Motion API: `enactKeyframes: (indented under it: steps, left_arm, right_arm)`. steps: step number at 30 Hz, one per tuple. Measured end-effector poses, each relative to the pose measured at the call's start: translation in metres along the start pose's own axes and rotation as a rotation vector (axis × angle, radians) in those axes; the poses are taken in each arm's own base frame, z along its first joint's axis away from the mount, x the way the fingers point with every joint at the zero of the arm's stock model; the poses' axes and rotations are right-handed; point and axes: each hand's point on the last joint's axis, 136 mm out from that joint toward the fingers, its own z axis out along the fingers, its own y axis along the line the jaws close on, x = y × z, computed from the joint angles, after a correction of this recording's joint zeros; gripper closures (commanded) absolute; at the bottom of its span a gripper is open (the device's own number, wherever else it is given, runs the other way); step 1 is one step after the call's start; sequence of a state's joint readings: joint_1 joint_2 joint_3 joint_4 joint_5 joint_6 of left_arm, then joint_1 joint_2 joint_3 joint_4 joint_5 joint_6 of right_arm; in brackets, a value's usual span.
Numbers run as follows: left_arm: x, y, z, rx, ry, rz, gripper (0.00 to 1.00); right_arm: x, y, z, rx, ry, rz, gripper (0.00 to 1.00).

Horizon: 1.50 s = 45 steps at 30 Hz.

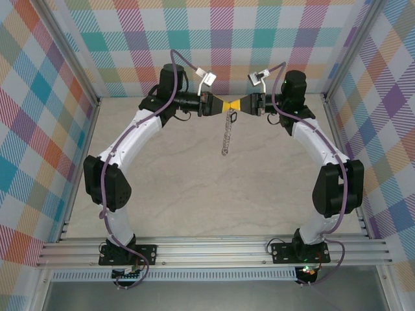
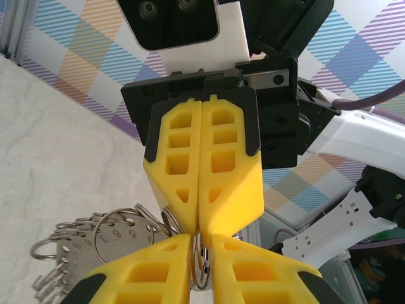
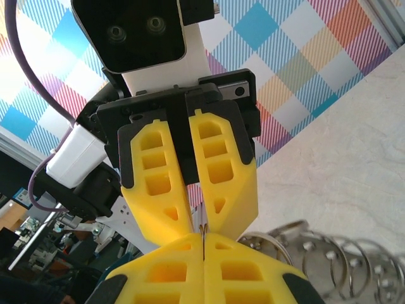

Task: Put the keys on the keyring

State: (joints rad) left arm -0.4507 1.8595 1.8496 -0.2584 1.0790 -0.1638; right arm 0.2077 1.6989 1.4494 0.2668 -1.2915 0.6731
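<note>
Left gripper (image 3: 202, 218): closing on the keyring's thin edge, tip to tip with the right gripper.
Right gripper (image 2: 201, 215): clamped tight on the same metal from the opposite side.
Chain of rings (image 1: 227, 135): hangs below the meeting fingertips; whether its end reaches the table is unclear.
Keyring (image 2: 200, 269): pinched between the right gripper's fingers.
Doing it well: probably a handover from right to left; close the left firmly before the right lets go, or the edge may slip free.
Room: plaid walls (image 1: 259, 39) behind and beside the grippers.
Surface: pale marbled table (image 1: 194, 194) beneath them.
</note>
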Motion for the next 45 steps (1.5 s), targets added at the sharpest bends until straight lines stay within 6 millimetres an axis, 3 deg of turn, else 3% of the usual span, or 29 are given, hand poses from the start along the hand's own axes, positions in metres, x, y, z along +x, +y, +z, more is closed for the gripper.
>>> enactKeyframes:
  steps: [3,8,9,11,13,22,34,45]
  left_arm:
    - [0.001,0.001,0.000,0.000,0.003,0.000,1.00]
    - [0.001,0.002,0.001,-0.002,0.001,-0.001,1.00]
    - [0.001,0.003,0.001,-0.006,0.000,-0.001,1.00]
    - [0.000,0.004,0.001,-0.012,-0.003,0.000,1.00]
    - [-0.001,0.005,0.002,-0.021,-0.008,0.001,1.00]
    - [0.016,0.018,0.005,-0.071,-0.033,-0.046,1.00]
    - [-0.007,-0.012,-0.012,-0.083,-0.138,0.027,1.00]
    - [0.000,-0.003,-0.011,-0.095,-0.148,-0.002,1.00]
  right_arm:
    - [0.000,-0.001,0.000,-0.002,0.001,-0.001,1.00]
    - [-0.001,-0.003,-0.001,-0.007,0.000,0.000,1.00]
    - [-0.001,-0.003,-0.001,-0.007,-0.001,-0.001,0.96]
    - [-0.002,-0.004,-0.001,-0.002,-0.006,0.006,0.76]
    - [-0.004,-0.008,-0.001,0.017,-0.024,0.009,0.67]
    - [0.006,-0.021,-0.027,0.158,-0.178,0.043,0.50]
    - [0.014,-0.019,-0.051,0.296,-0.361,0.042,0.42]
    - [0.025,-0.029,-0.058,0.343,-0.411,0.081,0.41]
